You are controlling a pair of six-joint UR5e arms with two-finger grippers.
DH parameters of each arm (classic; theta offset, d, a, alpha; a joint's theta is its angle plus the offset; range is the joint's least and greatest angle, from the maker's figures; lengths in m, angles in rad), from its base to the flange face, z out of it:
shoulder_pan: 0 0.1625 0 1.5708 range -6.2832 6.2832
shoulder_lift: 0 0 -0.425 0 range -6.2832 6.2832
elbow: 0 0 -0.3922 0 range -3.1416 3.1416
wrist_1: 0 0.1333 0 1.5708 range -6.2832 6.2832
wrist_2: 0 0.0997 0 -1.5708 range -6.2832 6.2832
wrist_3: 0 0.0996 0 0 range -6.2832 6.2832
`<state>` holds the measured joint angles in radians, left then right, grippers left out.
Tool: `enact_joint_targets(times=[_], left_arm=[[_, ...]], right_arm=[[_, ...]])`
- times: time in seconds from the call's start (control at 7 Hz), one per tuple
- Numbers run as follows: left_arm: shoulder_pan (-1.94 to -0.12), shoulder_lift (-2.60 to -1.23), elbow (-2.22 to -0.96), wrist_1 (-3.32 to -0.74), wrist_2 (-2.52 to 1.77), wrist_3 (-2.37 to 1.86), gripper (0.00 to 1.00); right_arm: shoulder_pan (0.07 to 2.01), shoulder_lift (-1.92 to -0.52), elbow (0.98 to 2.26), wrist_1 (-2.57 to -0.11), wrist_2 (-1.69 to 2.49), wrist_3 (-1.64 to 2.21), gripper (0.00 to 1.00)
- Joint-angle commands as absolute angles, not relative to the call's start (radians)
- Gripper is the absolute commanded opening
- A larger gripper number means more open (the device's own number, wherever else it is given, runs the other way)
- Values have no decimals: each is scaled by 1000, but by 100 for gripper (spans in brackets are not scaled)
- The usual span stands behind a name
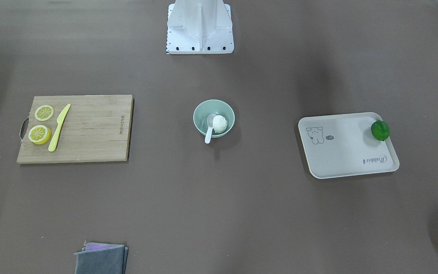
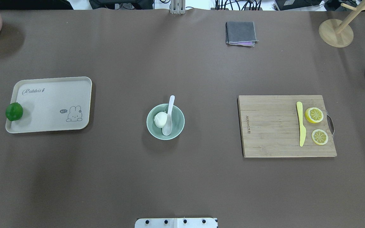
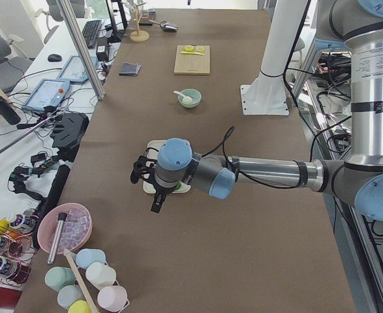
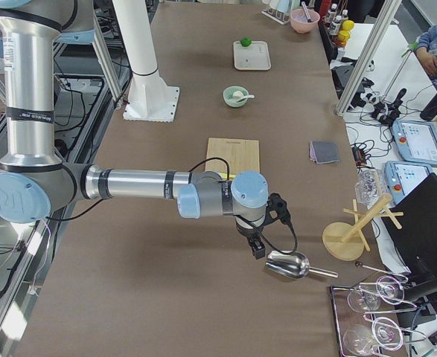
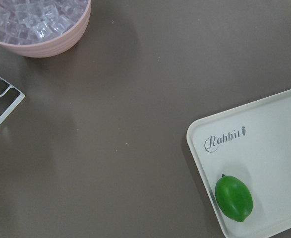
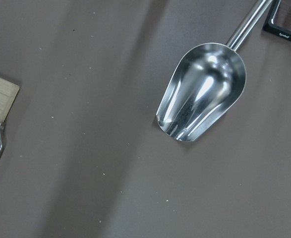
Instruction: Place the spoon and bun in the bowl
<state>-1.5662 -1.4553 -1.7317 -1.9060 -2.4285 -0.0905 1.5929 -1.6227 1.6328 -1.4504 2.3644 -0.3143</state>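
The pale mint-green bowl [image 1: 203, 107] [image 2: 178, 126] stands at the middle of the table. The white bun [image 1: 219, 124] [image 2: 160, 119] lies inside it. The white spoon [image 1: 208, 134] [image 2: 170, 109] rests with its scoop in the bowl beside the bun, and its handle sticks out over the rim. My left gripper [image 3: 157, 202] hangs above the tray's lime end, far from the bowl. My right gripper [image 4: 257, 249] hangs near the metal scoop, also far from the bowl. Both show only in the side views, so I cannot tell whether they are open or shut.
A wooden cutting board [image 2: 271, 126] holds two lemon slices [image 2: 314, 115] and a yellow knife [image 2: 301, 123]. A cream tray [image 2: 52, 98] carries a green lime [image 2: 14, 111] [image 5: 233, 198]. There are also a grey cloth [image 2: 240, 33], a metal scoop [image 6: 202, 91], a pink bowl of ice [image 5: 36, 25] and a wooden stand [image 2: 336, 31].
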Motion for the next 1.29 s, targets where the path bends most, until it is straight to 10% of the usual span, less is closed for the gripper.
enact_joint_targets(times=[0.0,1.14], left_arm=[[-1565,-1437,-1727,-1827,-2396,-87,98],[-1611,-1333,-1787,-1789,-2408,-83,98]], right_arm=[[1594,-1609,1626,-1451,2364,-292,100],[1592,-1589,1549,-1425,2349,-219,100]])
